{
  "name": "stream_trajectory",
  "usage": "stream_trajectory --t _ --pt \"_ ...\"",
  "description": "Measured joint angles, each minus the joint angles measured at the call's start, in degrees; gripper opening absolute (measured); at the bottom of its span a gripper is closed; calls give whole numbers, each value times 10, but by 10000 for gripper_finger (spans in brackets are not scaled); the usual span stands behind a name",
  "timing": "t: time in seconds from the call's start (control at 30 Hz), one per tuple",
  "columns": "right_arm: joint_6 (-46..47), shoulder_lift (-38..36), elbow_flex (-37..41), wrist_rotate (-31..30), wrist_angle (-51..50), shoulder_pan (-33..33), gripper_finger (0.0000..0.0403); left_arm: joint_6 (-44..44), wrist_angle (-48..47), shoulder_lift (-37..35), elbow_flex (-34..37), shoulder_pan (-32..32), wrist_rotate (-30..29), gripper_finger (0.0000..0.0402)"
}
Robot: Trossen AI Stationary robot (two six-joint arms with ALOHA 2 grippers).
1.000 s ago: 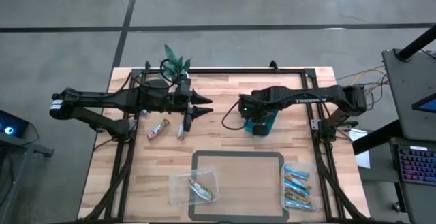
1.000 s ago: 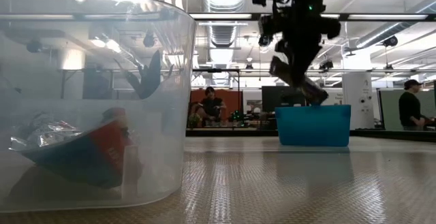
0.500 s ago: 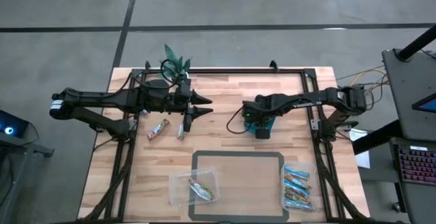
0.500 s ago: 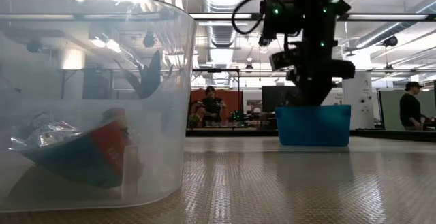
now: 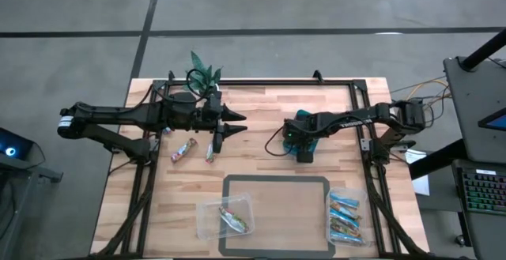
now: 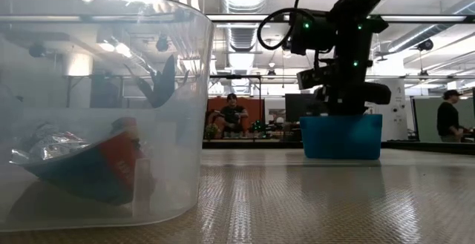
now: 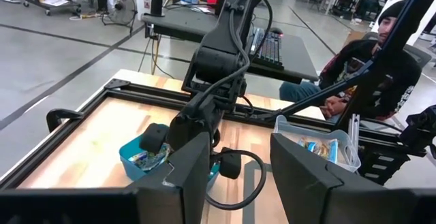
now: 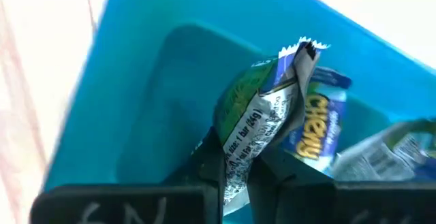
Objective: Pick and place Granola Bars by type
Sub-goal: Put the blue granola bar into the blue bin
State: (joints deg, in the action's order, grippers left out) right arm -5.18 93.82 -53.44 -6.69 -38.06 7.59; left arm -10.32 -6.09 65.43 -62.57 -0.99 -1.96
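Note:
My right gripper (image 8: 235, 168) reaches down into the teal bin (image 5: 310, 151) at the table's middle right and is shut on a green, silver and blue wrapped bar (image 8: 262, 115). More bars (image 8: 325, 125) lie in the bin. In the low view the bin's wall (image 6: 341, 136) hides its fingers. My left gripper (image 5: 237, 126) is open and empty, level above the table's far left part. It also shows in the left wrist view (image 7: 238, 176). Two multicoloured bars (image 5: 183, 149) (image 5: 211, 149) lie flat on the wood next to it. My right gripper pinches the bar's lower part (image 8: 237, 157) between its two fingers. The fingers point down into the bin from above. The bar stands on end between them, its crimped end (image 8: 304, 47) up. Whether its lower end rests on the bin's floor, I cannot tell.
A clear tub (image 5: 227, 217) with multicoloured bars stands at the near left and fills the low view's left (image 6: 104, 110). A clear tub (image 5: 345, 217) of blue bars stands at the near right. A taped rectangle (image 5: 275, 179) marks the near middle. People (image 7: 381, 67) are beyond the table.
My right gripper has gone down from above the teal bin into it, and its wrist has turned from tilted to pointing straight down. The arm now lies lower over the table.

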Motion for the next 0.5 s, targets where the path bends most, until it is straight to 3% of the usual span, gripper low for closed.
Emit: stream_trajectory --t 0.17,0.5 --pt "1 0 -7 28 8 0 57 2 0 0 0 0 0 138" --pt "16 0 -65 22 -23 -1 167 12 0 0 0 0 0 138"
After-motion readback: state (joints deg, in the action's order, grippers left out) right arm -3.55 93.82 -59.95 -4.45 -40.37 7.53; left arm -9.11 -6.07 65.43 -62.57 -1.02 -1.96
